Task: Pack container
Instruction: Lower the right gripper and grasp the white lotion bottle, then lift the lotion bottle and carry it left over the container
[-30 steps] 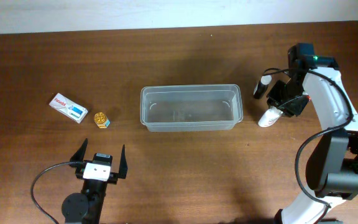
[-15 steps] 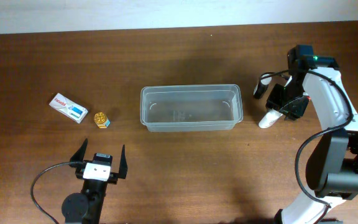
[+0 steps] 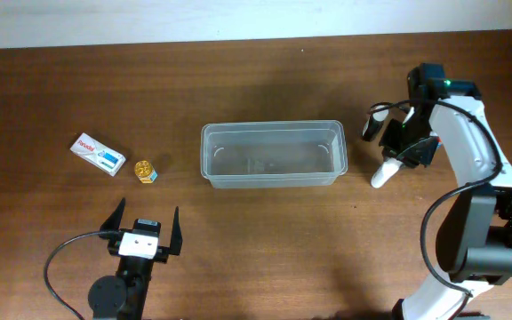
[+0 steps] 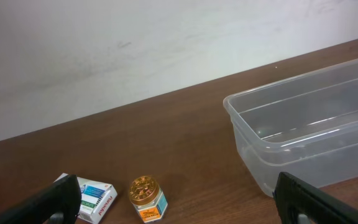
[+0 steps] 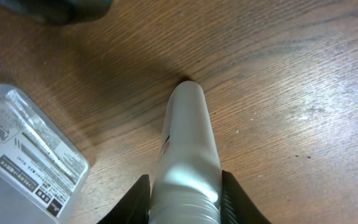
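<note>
Packing barely started, going by the layout. The container (image 3: 274, 154) sits mid-table (image 3: 265, 258) and looks empty in both the overhead and left wrist views, nothing inside but reflections. All the loose items are outside it. A small box (image 3: 95, 153) and a gold-lidded jar (image 3: 145, 171) lie well to its left, close to each other but apart. A white tube (image 3: 380, 172) is just off its right end.

So everything is left to do: tube in, then box and jar.

Right gripper (image 3: 396, 149) is clamped on the white tube. The wrist view shows a finger (image 5: 138, 199) on each side of the barrel, tube pointing away and down at the wood. Tip is at or very near the table, can't tell whether it touches. The arm reaches in from the right edge, elbow bent, wrist tipped down over the spot just right of the container.

Left gripper (image 3: 142, 233) is parked near the front edge, jaws spread wide, holding nothing, pointed toward the jar and box — well short of both.
</note>
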Robot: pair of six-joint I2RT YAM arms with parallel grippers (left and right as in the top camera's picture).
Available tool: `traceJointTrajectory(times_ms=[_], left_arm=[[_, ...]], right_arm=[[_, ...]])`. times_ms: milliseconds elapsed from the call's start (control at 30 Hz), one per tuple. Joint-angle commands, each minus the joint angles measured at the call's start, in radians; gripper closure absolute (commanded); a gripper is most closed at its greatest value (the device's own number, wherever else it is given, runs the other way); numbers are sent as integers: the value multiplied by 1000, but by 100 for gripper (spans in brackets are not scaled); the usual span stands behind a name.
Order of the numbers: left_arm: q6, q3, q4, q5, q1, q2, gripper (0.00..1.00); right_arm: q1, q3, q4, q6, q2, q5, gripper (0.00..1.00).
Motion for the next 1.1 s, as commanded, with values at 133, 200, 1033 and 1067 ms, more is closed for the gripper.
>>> traceJointTrajectory(times_ms=[133, 200, 1033, 1067], left_arm=[[12, -2, -5, -4, 6, -9, 1], [12, -2, -5, -4, 6, -9, 1], [12, -2, -5, -4, 6, -9, 1], [12, -2, -5, -4, 6, -9, 1]], right_arm=[[18, -5, 2, -27, 9, -8, 73], [18, -3, -9, -48, 6, -8, 73], [136, 321, -231, -232, -148, 6, 73], [150, 337, -235, -232, -154, 9, 73]])
